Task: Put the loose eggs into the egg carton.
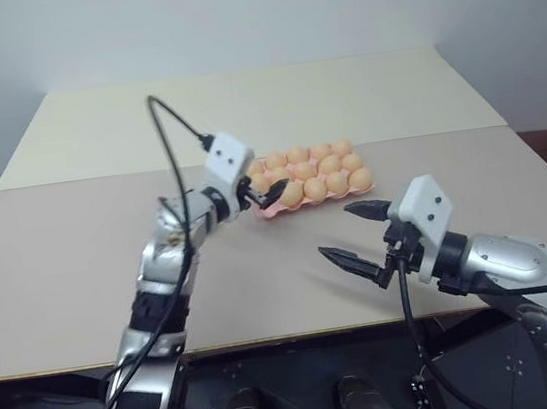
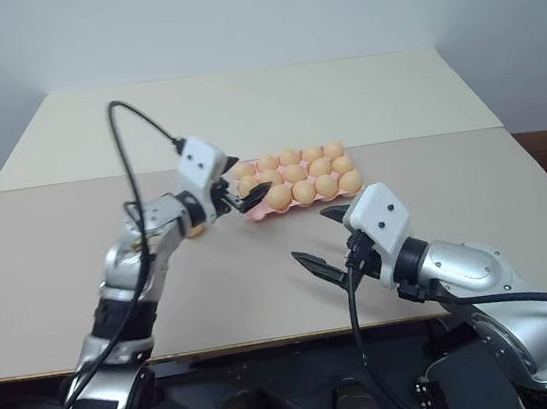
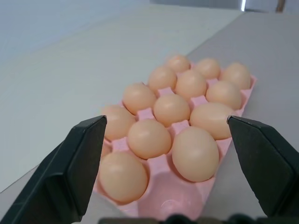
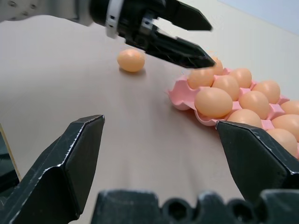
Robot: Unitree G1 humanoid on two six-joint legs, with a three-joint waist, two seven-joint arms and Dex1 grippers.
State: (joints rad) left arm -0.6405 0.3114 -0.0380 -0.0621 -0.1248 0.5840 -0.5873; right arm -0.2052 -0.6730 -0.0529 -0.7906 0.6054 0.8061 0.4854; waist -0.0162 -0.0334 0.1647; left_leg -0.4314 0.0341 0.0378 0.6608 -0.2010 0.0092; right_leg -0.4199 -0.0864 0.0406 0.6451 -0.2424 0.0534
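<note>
While the left arm reaches up from the lower left of the head view with its elbow nearly straight, the left pincer (image 1: 264,195) points level toward three o'clock, just at the near left corner of the egg carton (image 1: 276,210), its black fingers spread wide and holding nothing. The pink carton sits on the table (image 1: 62,283) slightly right of centre, its cups nearly all filled with tan eggs. The right arm comes in from five o'clock with the elbow bent, and the right pincer (image 1: 356,234) hangs over the bare table at about six o'clock from the carton, well apart from it, aimed toward nine o'clock with its two fingers wide apart and empty.

In the left wrist view, the left pincer's fingers (image 3: 74,163) stand wide on either side of the carton's near end. Eggs fill the rows running away toward twelve o'clock, and one empty cup (image 3: 170,200) shows at the nearest edge, between two eggs.

In the right wrist view, the right pincer's fingers (image 4: 65,172) frame the table, wide open. The left pincer crosses at twelve o'clock, its tips over the carton's corner, gripping nothing. One loose egg (image 4: 131,60) lies alone on the table at about eleven o'clock, beside the left wrist and apart from the carton.
</note>
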